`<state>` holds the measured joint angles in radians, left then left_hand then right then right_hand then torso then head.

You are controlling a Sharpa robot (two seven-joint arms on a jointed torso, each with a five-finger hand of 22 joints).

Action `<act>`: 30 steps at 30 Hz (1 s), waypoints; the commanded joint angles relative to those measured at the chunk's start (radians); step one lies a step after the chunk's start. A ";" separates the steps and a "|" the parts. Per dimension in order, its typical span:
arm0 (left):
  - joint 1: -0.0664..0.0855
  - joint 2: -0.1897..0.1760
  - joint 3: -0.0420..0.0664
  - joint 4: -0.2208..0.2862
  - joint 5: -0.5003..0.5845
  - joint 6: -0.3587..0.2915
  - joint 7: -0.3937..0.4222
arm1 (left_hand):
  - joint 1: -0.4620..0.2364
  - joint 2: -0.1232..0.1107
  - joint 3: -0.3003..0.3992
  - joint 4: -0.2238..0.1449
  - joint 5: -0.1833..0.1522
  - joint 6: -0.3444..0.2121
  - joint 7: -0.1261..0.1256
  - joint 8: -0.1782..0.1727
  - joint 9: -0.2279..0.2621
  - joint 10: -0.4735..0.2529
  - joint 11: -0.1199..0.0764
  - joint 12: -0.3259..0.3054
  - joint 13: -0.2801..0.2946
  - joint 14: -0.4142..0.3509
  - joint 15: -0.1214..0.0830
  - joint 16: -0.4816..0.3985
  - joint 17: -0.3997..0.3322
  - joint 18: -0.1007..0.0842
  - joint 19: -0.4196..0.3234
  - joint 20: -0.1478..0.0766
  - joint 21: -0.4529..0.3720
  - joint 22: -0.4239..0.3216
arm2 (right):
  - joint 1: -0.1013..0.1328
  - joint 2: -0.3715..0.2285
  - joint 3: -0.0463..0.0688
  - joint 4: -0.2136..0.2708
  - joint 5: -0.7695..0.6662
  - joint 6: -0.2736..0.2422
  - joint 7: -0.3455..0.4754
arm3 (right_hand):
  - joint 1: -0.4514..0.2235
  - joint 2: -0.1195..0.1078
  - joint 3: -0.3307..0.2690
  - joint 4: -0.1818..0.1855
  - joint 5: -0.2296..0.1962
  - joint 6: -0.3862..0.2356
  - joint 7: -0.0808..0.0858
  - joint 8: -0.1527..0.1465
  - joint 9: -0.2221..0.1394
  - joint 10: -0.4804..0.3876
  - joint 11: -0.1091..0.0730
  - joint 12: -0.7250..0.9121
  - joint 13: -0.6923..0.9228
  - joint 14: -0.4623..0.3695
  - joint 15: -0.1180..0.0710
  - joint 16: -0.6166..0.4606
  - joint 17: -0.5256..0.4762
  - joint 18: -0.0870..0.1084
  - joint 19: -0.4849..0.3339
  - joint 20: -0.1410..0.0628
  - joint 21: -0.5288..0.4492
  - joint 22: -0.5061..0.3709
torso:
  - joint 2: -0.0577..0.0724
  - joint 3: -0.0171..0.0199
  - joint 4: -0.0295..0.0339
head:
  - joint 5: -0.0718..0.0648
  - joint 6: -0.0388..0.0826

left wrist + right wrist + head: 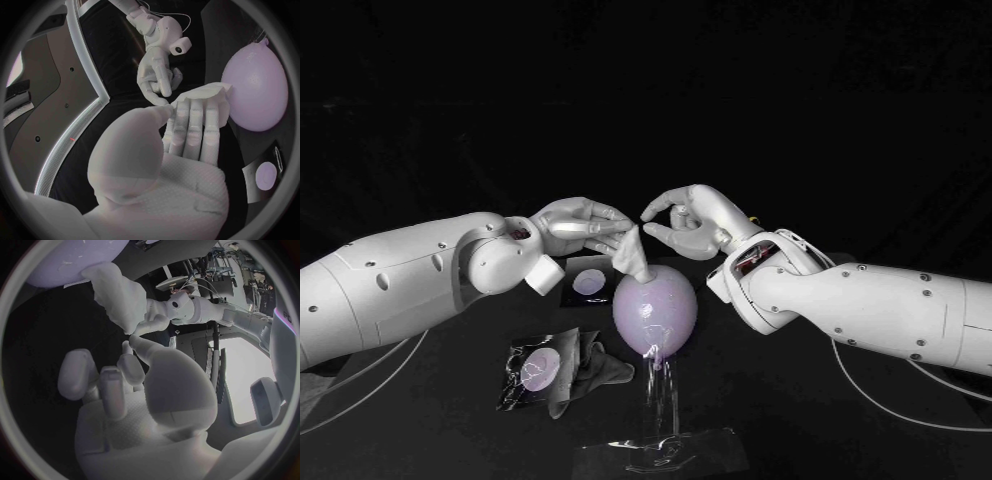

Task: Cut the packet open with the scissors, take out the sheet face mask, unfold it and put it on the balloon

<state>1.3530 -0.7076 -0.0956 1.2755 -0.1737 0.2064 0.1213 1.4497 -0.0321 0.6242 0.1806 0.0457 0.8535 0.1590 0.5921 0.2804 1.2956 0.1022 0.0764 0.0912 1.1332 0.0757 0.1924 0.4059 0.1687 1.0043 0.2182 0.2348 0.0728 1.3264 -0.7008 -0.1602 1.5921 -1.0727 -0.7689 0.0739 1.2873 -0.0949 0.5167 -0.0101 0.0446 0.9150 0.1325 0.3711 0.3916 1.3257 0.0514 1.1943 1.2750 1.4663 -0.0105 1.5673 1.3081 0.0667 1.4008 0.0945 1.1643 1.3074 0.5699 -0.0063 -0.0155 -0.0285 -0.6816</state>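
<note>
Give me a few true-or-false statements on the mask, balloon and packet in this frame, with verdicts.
1. The left robot hand holds the sheet mask. True.
2. The mask is spread flat over the balloon. False: it is a bunched strip hanging from the hand onto the balloon's top end.
3. The balloon lies loose on the table. False: it stands raised on a clear stand.
4. A crumpled packet lies on the table, on the robot's left of the balloon. True.
5. The right robot hand holds scissors. False: it holds none; its fingers curl close to the mask.
</note>
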 commanded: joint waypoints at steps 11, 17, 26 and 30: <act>0.000 0.003 0.001 0.005 0.008 0.006 0.010 | -0.008 -0.001 0.009 -0.001 0.003 -0.001 0.000 0.026 0.210 0.005 -0.001 0.003 0.002 -0.003 -0.002 0.004 0.002 0.014 0.009 -0.001 -0.003 0.001 | -0.007 0.023 0.000 -0.006 -0.097 -0.016 -0.025 | 0.005 -0.005 -0.016 -0.008 0.005 0.052 -0.020 0.020 -0.002 0.055 -0.017 0.069 0.050 0.104 -0.018 0.003 0.263 0.004 0.026 -0.013 0.043 0.169 | 0.000 0.0000 -0.0001 | -0.001 -0.003; -0.001 0.003 0.001 0.005 0.008 0.007 0.013 | -0.008 -0.001 0.010 -0.001 0.003 -0.002 0.000 0.026 0.211 0.005 -0.001 0.003 0.003 -0.003 -0.002 0.004 0.002 0.014 0.009 -0.001 -0.002 0.001 | -0.008 0.029 -0.001 -0.013 -0.114 -0.019 -0.079 | -0.041 -0.019 -0.044 0.026 0.005 0.054 -0.022 0.013 -0.010 0.058 -0.019 0.070 0.050 0.104 -0.020 0.003 0.263 0.003 0.030 -0.017 0.049 0.170 | 0.000 0.0002 -0.0001 | 0.000 -0.004; -0.001 0.001 0.001 0.006 0.006 0.006 0.015 | -0.008 -0.001 0.012 -0.002 0.003 -0.004 0.000 0.027 0.214 0.005 -0.001 0.003 0.003 -0.003 -0.002 0.004 0.003 0.014 0.009 -0.001 -0.002 0.001 | -0.011 0.014 -0.001 0.001 -0.114 -0.054 -0.144 | -0.104 -0.032 -0.081 0.092 0.004 0.066 -0.027 0.008 -0.019 0.074 -0.023 0.085 0.061 0.104 -0.024 0.003 0.263 -0.003 0.045 -0.021 0.078 0.178 | 0.000 0.0002 -0.0001 | 0.000 -0.005; -0.001 0.000 0.001 0.006 0.003 0.006 0.015 | -0.008 -0.003 0.014 -0.004 0.003 -0.005 0.000 0.029 0.216 0.005 -0.001 0.003 0.004 -0.003 -0.002 0.004 0.004 0.014 0.009 -0.001 -0.002 0.001 | -0.011 0.005 -0.001 0.013 -0.094 -0.061 -0.155 | -0.126 -0.043 -0.100 0.119 0.005 0.071 -0.029 0.006 -0.023 0.082 -0.025 0.095 0.068 0.104 -0.026 0.003 0.263 -0.004 0.049 -0.023 0.087 0.180 | 0.000 0.0004 -0.0011 | 0.002 -0.005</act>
<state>1.3510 -0.7087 -0.0954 1.2786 -0.1725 0.2068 0.1234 1.4381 -0.0438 0.6335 0.1766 0.0456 0.8460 0.1592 0.6159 0.2804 1.2953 0.1024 0.0763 0.0933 1.1332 0.0758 0.1923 0.4080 0.1655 1.0081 0.2145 0.2348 0.0725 1.3156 -0.6953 -0.1616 1.6008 -1.1653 -0.8079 -0.0448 1.1703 -0.1401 0.4165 0.1014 0.0446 0.9793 0.1040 0.3817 0.3695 1.3992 0.0252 1.2836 1.3088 1.4667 -0.0290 1.5673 1.3082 0.0666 1.4434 0.0699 1.2450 1.3073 0.5696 -0.0060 -0.0157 -0.0276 -0.6864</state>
